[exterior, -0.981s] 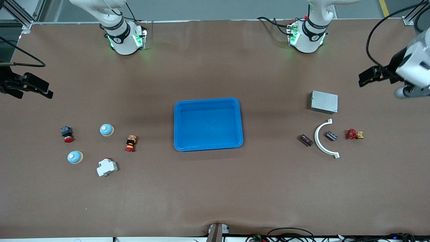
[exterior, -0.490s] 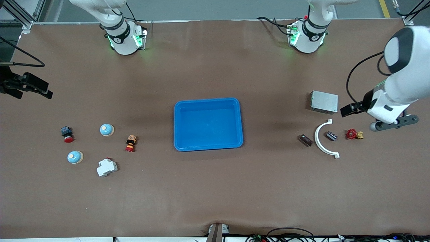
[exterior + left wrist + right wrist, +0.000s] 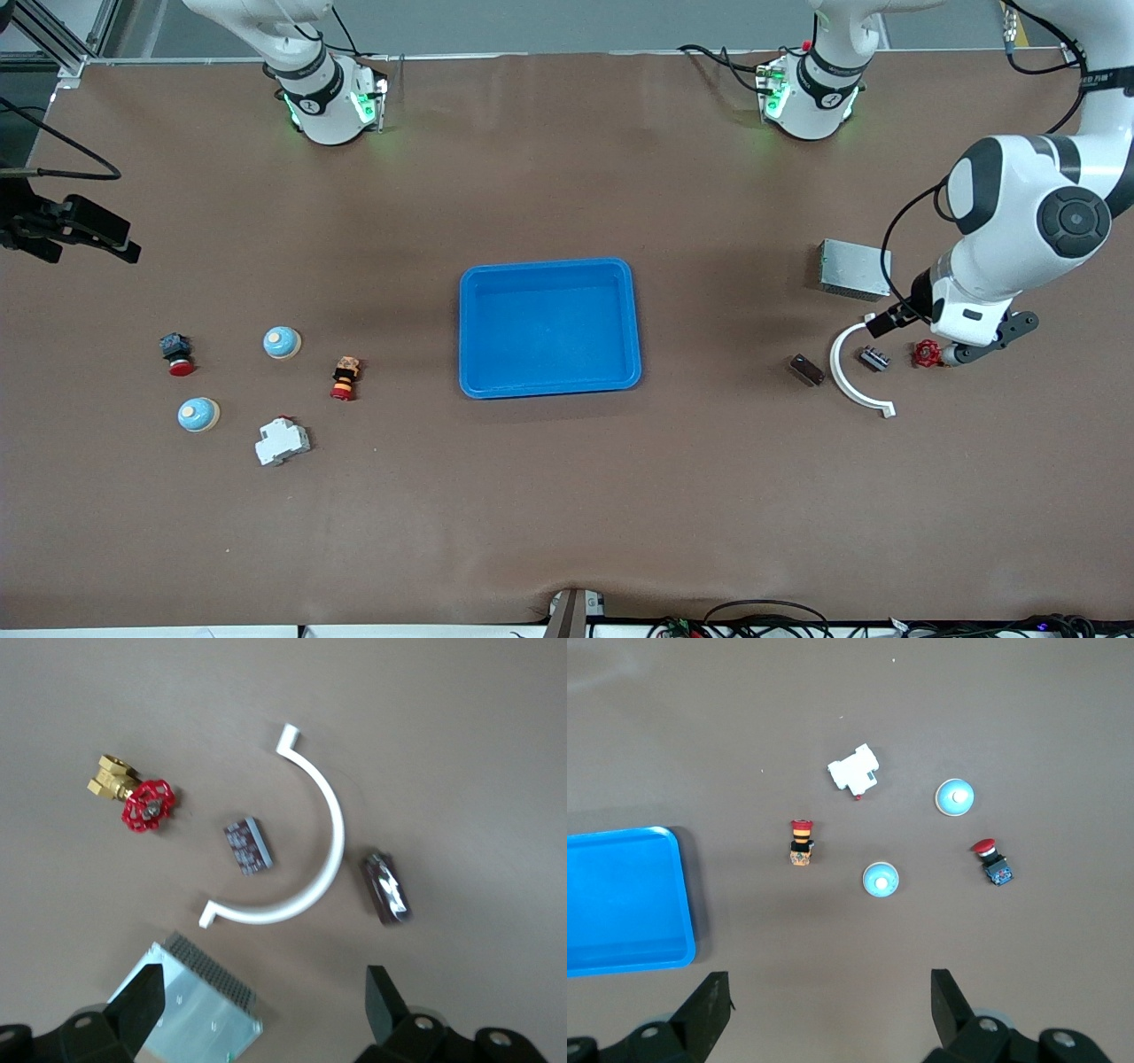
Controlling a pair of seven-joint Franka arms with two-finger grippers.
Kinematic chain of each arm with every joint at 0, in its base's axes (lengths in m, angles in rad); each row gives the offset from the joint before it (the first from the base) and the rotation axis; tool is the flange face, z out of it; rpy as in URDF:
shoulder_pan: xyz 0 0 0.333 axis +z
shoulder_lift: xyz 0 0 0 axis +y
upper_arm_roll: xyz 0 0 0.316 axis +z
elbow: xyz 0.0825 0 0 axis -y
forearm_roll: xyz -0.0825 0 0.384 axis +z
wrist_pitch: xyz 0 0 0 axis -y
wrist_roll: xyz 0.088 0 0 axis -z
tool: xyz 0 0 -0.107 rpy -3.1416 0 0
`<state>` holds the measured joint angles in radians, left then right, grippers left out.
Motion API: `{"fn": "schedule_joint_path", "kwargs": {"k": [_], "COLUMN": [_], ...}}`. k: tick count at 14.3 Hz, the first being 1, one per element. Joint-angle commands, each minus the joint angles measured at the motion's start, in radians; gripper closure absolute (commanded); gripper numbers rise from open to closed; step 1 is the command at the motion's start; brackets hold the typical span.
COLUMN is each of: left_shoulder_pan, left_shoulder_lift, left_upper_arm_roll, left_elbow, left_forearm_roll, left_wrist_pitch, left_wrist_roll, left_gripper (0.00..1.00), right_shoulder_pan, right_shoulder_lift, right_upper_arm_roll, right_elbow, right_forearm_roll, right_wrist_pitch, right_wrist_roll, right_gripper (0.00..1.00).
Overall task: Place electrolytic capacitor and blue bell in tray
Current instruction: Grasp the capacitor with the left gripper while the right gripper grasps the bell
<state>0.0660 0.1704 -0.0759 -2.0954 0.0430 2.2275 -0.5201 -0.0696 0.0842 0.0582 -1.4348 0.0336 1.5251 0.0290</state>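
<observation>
Tray (image 3: 549,328) was seen at mid-table, its long sides lying along the table's length. Two blue bells were set toward the right arm's end, well apart from the tray: one bell (image 3: 282,342) lay between a red button (image 3: 177,353) and an orange button (image 3: 345,378), and the other bell (image 3: 198,414) lay nearer to the front camera, beside a white breaker (image 3: 282,440).

The capacitor (image 3: 807,369), a dark cylinder lying on its side, was found toward the left arm's end, inside the curve of a white arc (image 3: 852,372). Outside the curve a small dark block (image 3: 875,358) was placed, with a red valve (image 3: 927,353) near the capacitor. A metal box (image 3: 855,268) was set farther from the front camera than the arc.

The left gripper (image 3: 263,1005) was held in the air over the ground between the box and the arc, its fingers (image 3: 142,1001) spread wide with nothing between them. The right arm waited, and the right gripper (image 3: 830,1005) was held over the right arm's end of the table, fingers (image 3: 950,997) likewise spread wide and unloaded.
</observation>
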Motion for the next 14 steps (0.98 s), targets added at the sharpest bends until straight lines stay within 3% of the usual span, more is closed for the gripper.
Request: {"fn": "schedule_joint_path", "kwargs": {"k": [1, 2, 4, 7, 11, 14], "left_shoulder_pan": [0.029, 0.037, 0.044, 0.043, 0.046, 0.046], "left_shoulder_lift": [0.092, 0.125, 0.173, 0.236, 0.273, 0.288], "left_upper_arm_roll": [-0.002, -0.002, -0.002, -0.001, 0.005, 0.005], "left_elbow": [-0.049, -0.052, -0.048, -0.035, -0.035, -0.035], "left_forearm_roll": [0.021, 0.021, 0.021, 0.021, 0.021, 0.021], "left_wrist_pitch": [0.171, 0.225, 0.267, 0.328, 0.373, 0.385], "left_wrist_roll": [-0.037, -0.049, -0.116, -0.175, -0.175, -0.175], "left_gripper": [0.0, 0.0, 0.0, 0.08, 0.25, 0.36], "right_shoulder_pan": [-0.012, -0.03, -0.03, -0.029, -0.03, -0.033], "right_shoulder_lift": [0.023, 0.057, 0.052, 0.051, 0.06, 0.083], "right_upper_arm_roll": [0.003, 0.003, 0.005, 0.006, 0.006, 0.006], "right_elbow": [-0.056, -0.074, -0.209, -0.347, -0.597, -0.729], "right_forearm_roll": [-0.058, -0.058, -0.057, -0.057, -0.055, -0.055], "right_wrist_pitch": [0.043, 0.068, 0.211, 0.346, 0.682, 0.843], "right_wrist_roll": [-0.012, -0.012, -0.012, -0.009, 0.003, 0.005], "right_gripper": [0.0, 0.0, 0.0, 0.0, 0.0, 0.0]}}
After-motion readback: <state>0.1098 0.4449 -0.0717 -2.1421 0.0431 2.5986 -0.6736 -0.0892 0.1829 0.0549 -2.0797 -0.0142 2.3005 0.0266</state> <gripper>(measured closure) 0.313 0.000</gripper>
